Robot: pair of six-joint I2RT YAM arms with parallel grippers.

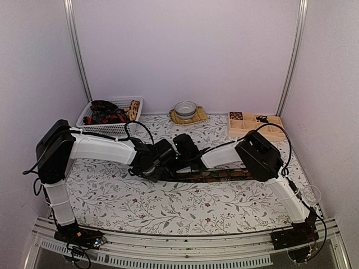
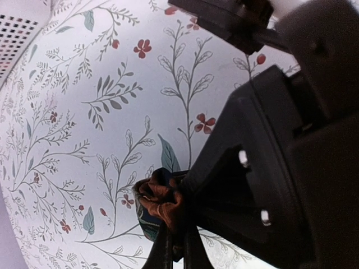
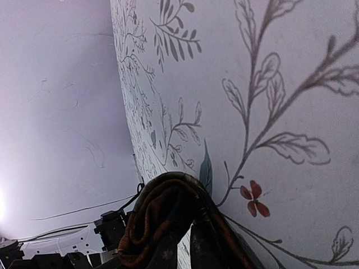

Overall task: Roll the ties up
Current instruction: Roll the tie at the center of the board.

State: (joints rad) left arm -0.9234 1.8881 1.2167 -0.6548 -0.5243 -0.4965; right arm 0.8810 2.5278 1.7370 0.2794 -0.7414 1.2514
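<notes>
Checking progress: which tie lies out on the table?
The dark patterned tie stretched along the tablecloth; the other ties are heaped in the white basket.

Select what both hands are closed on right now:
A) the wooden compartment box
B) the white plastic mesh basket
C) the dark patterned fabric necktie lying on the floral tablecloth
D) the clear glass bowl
C: each wrist view shows the dark patterned fabric necktie bunched inside a shut hand, the left hand in one and the right hand in the other.
</notes>
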